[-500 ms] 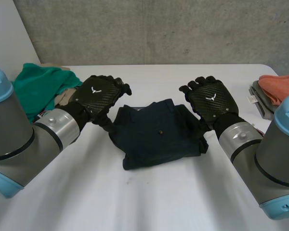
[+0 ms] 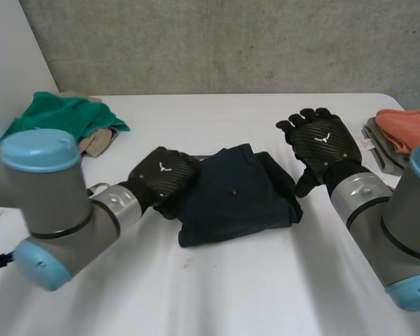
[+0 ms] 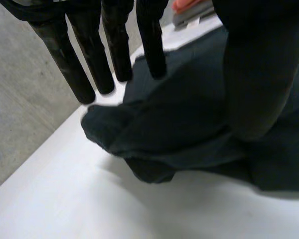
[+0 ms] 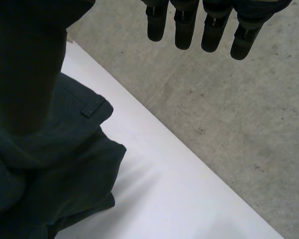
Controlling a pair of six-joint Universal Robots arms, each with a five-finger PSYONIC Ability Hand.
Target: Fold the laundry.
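White table [image 2: 217, 280], grey concrete wall [image 2: 231, 42] behind, left hand [image 2: 164, 173] fingers straight at edge of navy garment [image 2: 234, 196], right hand [image 2: 320, 145] spread loose beside it

One navy garment [image 2: 238, 192], one green cloth [image 2: 59, 115], one orange cloth [image 2: 406, 126], two hands: left hand [image 2: 164, 171], right hand [image 2: 322, 143].

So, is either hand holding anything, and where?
Nothing is held. The left hand is moving down, open, over the dark garment, at its left edge; the right hand is open beside it.
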